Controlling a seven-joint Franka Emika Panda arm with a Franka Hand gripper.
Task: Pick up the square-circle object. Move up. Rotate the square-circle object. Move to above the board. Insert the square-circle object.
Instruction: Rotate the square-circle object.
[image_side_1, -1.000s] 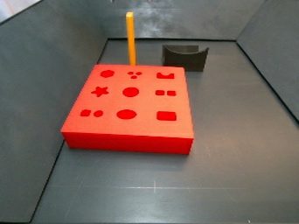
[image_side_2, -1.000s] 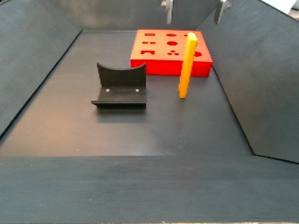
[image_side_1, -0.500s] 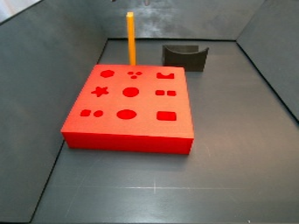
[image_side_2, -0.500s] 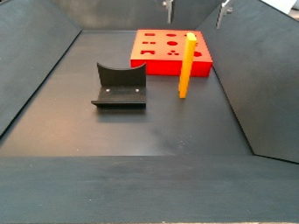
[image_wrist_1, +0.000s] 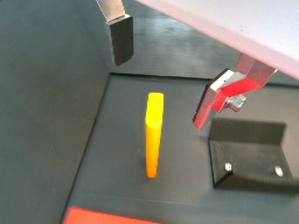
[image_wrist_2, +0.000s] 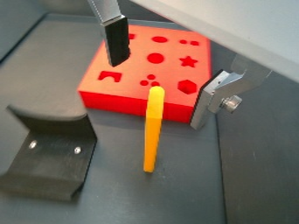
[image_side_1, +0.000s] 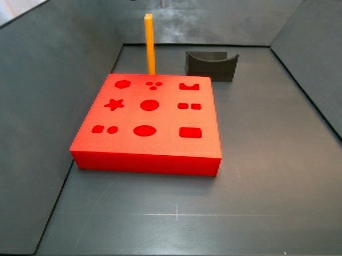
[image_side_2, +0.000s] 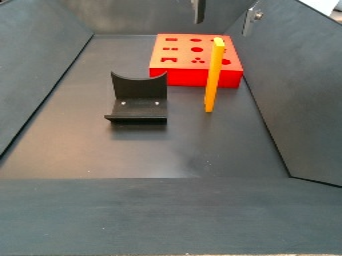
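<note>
Dark grey matte surface (image_side_2: 174, 150) with sloped dark walls fills my screens, and everything sits inside that tray-like pit. From the wrist cameras I see the claw (image_wrist_1: 163, 74) hanging above the floor with its two fingers spread wide, nothing between them and nothing touched; in a wrist view one finger (image_wrist_1: 121, 39) shows a dark flat pad on a silver plate, and the opposite one (image_wrist_1: 229, 94) catches a red reflection on its silver face. The same wide gap shows in the second wrist picture, claw (image_wrist_2: 162, 72) over the near edge of the board. In a side view only the finger tips (image_side_2: 201, 12) poke in at the upper edge, well above the pieces.

I find the square-circle object (image_side_2: 211, 74) standing upright on the surface, free of the claw, just beside the board (image_side_2: 195, 58) on its side nearest the fixture; whether it touches the board's wall I cannot tell. It is a long slim orange-yellow peg with a smooth, slightly glossy plastic look, seen too at (image_side_1: 150, 44), (image_wrist_1: 153, 133) and (image_wrist_2: 152, 128), below the open fingers.

I read the board (image_side_1: 147, 122) as a thick flat red block, matte, with cut-out shapes on top: a star, circles, rounded squares, small dots. It also appears at (image_wrist_2: 140, 70); only a red corner shows at (image_wrist_1: 105, 217).

My view of the fixture (image_side_2: 136, 96) shows a dark curved bracket on a base plate with two small bright screws, also at (image_side_1: 214, 64), (image_wrist_1: 250, 154) and (image_wrist_2: 49, 162)
</note>
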